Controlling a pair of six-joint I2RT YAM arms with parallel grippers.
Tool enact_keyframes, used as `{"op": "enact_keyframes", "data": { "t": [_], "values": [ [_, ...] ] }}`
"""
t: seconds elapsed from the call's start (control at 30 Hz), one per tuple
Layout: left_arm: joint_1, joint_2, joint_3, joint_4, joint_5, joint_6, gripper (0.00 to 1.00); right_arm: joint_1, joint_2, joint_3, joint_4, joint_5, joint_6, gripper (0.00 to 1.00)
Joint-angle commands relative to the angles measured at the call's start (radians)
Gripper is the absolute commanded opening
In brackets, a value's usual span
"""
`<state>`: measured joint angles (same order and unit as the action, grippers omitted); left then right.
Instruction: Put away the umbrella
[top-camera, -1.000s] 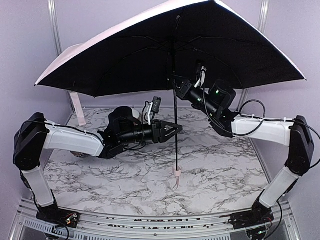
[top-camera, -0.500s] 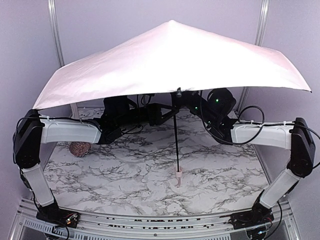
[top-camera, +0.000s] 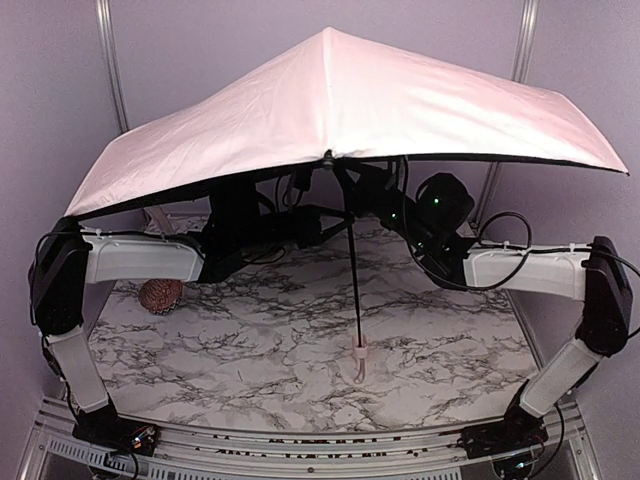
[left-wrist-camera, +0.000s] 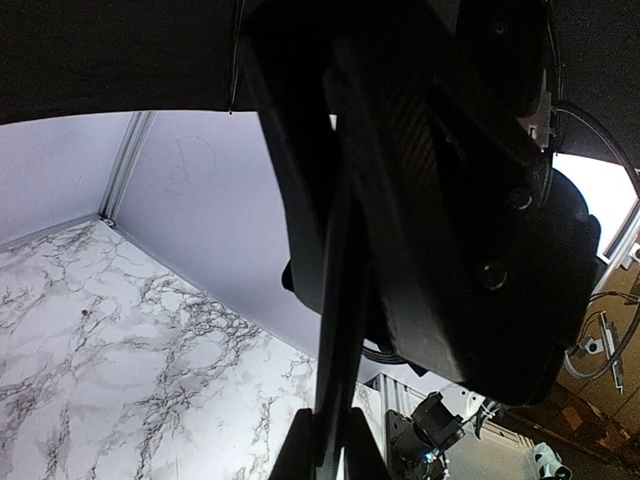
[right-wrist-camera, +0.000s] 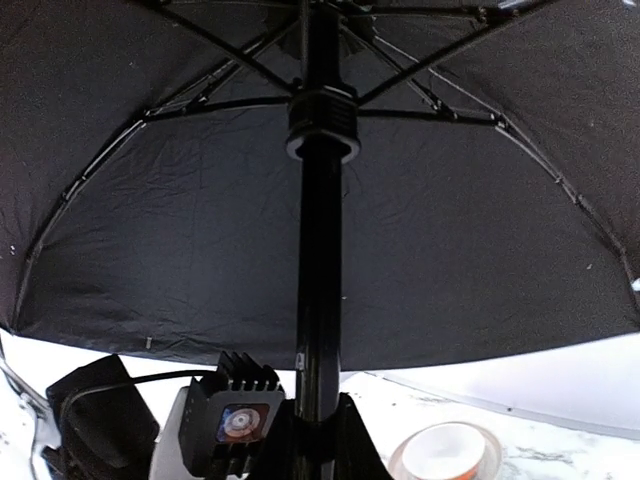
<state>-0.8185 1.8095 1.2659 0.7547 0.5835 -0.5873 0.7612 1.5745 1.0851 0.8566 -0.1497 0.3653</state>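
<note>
Marble, far left of the shaft (top-camera: 355, 290): the ball (top-camera: 160, 296) lies on the bench (top-camera: 250, 350), and nothing is touching it.
Left of the shaft: the left fingers (left-wrist-camera: 298, 458) were spread beside the mid-shaft a second ago. Now they sit higher, up under the canopy, pressed together on the shaft.
At the shaft: the umbrella (top-camera: 340, 110) stands fully open between the arms. Its shaft runs down to the handle knob (top-camera: 357, 352), low over the bench. Whether the knob touches the bench cannot be told.
Above the shaft: the canopy was tipped back to show its black lining. It now leans forward, so the pale pink outside faces the top camera.
Right of the shaft: the right fingers (right-wrist-camera: 352, 445) pinch the shaft as before, below the runner (right-wrist-camera: 322, 125) and above the left hold.
Meaning: both arms now grip the shaft, so the umbrella looks steadied. Folding has not begun. Drawing the runner down probably comes next.
</note>
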Motion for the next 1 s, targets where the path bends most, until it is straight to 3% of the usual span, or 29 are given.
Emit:
{"op": "enact_keyframes", "data": {
  "t": [0.0,0.1,0.2,0.3,0.47,0.6,0.7,0.97],
  "values": [
    [-0.027,-0.026,0.009,0.015,-0.010,-0.068,0.00,0.009,-0.051,0.044,-0.007,0.044,-0.130,0.17],
    [-0.032,-0.029,0.005,0.015,-0.009,-0.079,0.00,-0.016,-0.053,0.072,-0.042,-0.031,-0.167,0.45],
    [-0.033,-0.023,0.012,0.036,0.018,-0.109,0.00,-0.096,-0.036,0.109,-0.060,-0.178,-0.067,0.61],
    [-0.034,-0.007,0.005,0.138,0.061,-0.183,0.00,-0.170,-0.016,0.085,0.053,-0.277,0.081,0.71],
    [-0.038,0.025,0.020,0.196,0.095,-0.229,0.00,-0.198,0.046,0.115,0.169,-0.340,0.262,0.71],
    [-0.042,0.039,0.035,0.219,0.133,-0.257,0.00,-0.224,0.093,0.197,0.082,-0.303,0.358,0.71],
    [-0.042,0.050,0.056,0.209,0.152,-0.295,0.00,-0.254,0.132,0.206,0.195,-0.350,0.450,0.69],
    [-0.042,0.065,0.074,0.168,0.144,-0.317,0.00,-0.266,0.197,0.242,0.181,-0.390,0.509,0.58]
  ]
}}
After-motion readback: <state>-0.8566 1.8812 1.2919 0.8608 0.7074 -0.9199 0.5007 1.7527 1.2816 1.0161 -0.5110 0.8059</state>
